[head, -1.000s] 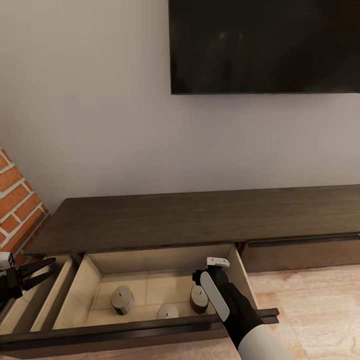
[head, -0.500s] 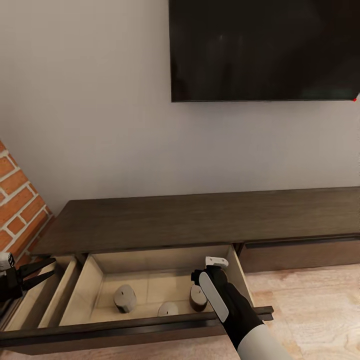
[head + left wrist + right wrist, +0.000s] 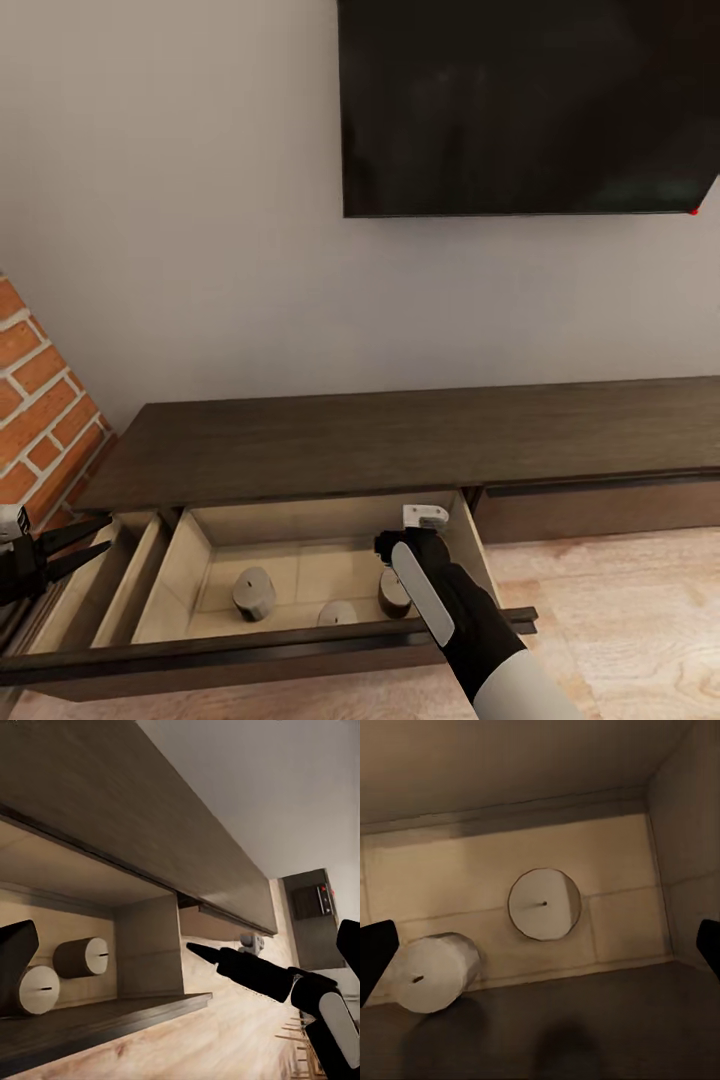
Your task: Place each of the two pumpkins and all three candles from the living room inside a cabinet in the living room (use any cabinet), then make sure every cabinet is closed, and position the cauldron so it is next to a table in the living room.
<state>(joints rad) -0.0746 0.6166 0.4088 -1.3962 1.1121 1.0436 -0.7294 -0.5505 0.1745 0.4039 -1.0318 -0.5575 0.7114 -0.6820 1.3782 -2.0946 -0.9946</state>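
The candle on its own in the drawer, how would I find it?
Under the wall TV, find the long brown cabinet and its open drawer. Three candles sit inside. Yours stands apart toward the brick wall, while the other two sit by the right gripper.

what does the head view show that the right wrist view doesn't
Head view, not the right wrist view: the wall screen, the brick wall, the cabinet top, the wood floor, the left gripper with its jaws open, and all three candles. Right wrist view, not the head view: a close look down on an upright candle's flat top and wick. Both: the open drawer with its beige inside and candles in it.
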